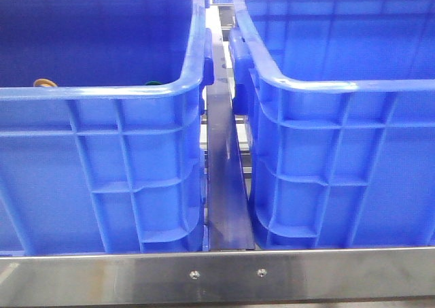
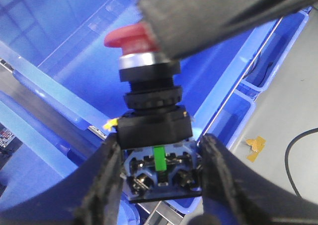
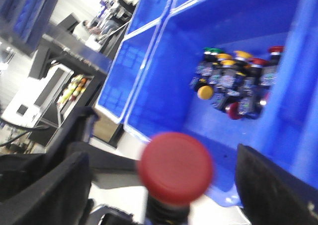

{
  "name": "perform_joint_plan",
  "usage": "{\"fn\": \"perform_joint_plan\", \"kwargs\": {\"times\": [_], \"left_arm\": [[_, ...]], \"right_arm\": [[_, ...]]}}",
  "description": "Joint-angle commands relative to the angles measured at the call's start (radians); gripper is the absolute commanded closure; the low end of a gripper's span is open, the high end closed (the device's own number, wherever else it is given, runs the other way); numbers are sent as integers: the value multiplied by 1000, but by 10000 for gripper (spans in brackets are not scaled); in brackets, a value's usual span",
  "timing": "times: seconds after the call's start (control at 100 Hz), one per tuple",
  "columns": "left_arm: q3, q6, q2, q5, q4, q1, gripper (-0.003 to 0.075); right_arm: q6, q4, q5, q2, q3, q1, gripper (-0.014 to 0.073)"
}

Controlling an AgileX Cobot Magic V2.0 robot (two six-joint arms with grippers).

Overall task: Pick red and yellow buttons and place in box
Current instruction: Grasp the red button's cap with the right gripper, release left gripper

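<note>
My left gripper (image 2: 159, 173) is shut on the black and blue base of a red button (image 2: 130, 38) and holds it up over a blue crate (image 2: 74, 51). My right gripper (image 3: 169, 187) is open, with its fingers wide on either side of the red cap (image 3: 175, 168) and not touching it. One right finger (image 2: 213, 11) shows beside the cap in the left wrist view. A yellow button (image 3: 204, 92) lies in a pile in a blue crate (image 3: 164, 76). An orange-yellow ring (image 1: 45, 83) shows in the left crate (image 1: 102, 158). Neither gripper shows in the front view.
A second blue crate (image 1: 340, 151) stands at the right, with a narrow gap and a grey steel bar (image 1: 225, 185) between the two. A steel rail (image 1: 217, 277) runs along the front. A dark green button (image 1: 152, 83) lies in the left crate. The pile (image 3: 233, 81) holds several buttons.
</note>
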Motion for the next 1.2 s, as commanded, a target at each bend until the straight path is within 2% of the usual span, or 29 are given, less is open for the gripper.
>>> {"fn": "perform_joint_plan", "kwargs": {"times": [0.0,0.17,0.36,0.47,0.54,0.61,0.68,0.72,0.77,0.85,1.05,1.19], "left_arm": [[-25,0,-23,-46,27,-7,739],[-25,0,-23,-46,27,-7,739],[-25,0,-23,-45,27,-7,738],[-25,0,-23,-44,27,-7,722],[-25,0,-23,-44,27,-7,661],[-25,0,-23,-39,27,-7,551],[-25,0,-23,-30,29,-7,396],[-25,0,-23,-23,30,-7,280],[-25,0,-23,-24,30,-7,180],[-25,0,-23,-24,30,-7,83],[-27,-4,-23,-20,30,-7,66],[-27,-13,-30,5,27,10,68]], "right_arm": [[-18,74,5,22,-68,39,-18],[-18,66,10,70,-89,111,6],[-18,63,6,83,-89,126,237],[-18,62,2,83,-89,126,330],[-18,62,-5,83,-89,126,348],[-18,60,-13,83,-89,126,348],[-18,56,-17,83,-89,126,348],[-18,52,-18,83,-89,126,348],[-18,50,-19,83,-89,126,348],[-18,48,-26,83,-89,126,348],[-22,40,-85,81,-89,122,348],[-29,39,-106,78,-89,76,348]]}}
